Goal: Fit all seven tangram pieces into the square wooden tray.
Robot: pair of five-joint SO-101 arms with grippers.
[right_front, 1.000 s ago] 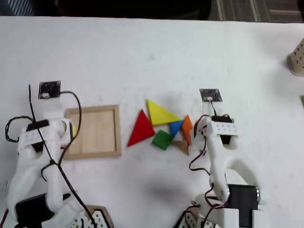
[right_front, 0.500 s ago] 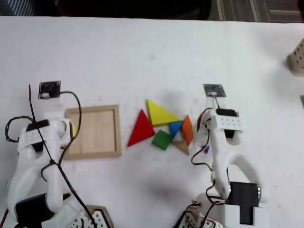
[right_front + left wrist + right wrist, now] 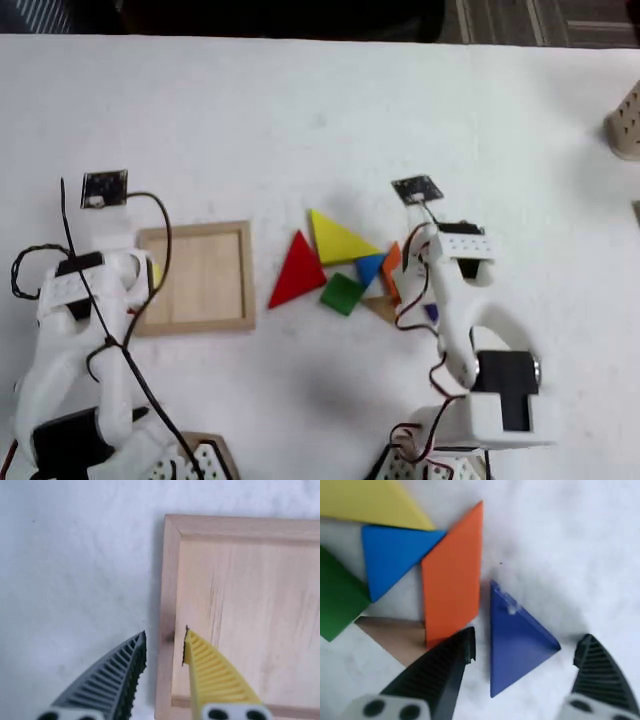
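Both right gripper (image 3: 526, 642) jaws stand apart astride the dark blue wooden triangle (image 3: 512, 630). Closing could shove the adjacent orange wooden parallelogram (image 3: 452, 575).

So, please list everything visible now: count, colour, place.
wooden tray: 1, pale wood, white table's left part
red triangle: 1, red, right of tray
yellow triangle: 1, yellow, beside red one
green square: 1, green, below yellow triangle
light blue triangle: 1, light blue, under yellow triangle's tip
orange parallelogram: 1, orange, right of light blue triangle
tan triangle: 1, tan, below parallelogram
dark blue triangle: 1, dark blue, right of parallelogram
beige holed object: 1, beige, table's right edge
left arm: 1, white, jaws open astride tray's rim
right arm: 1, white, jaws open astride dark blue triangle
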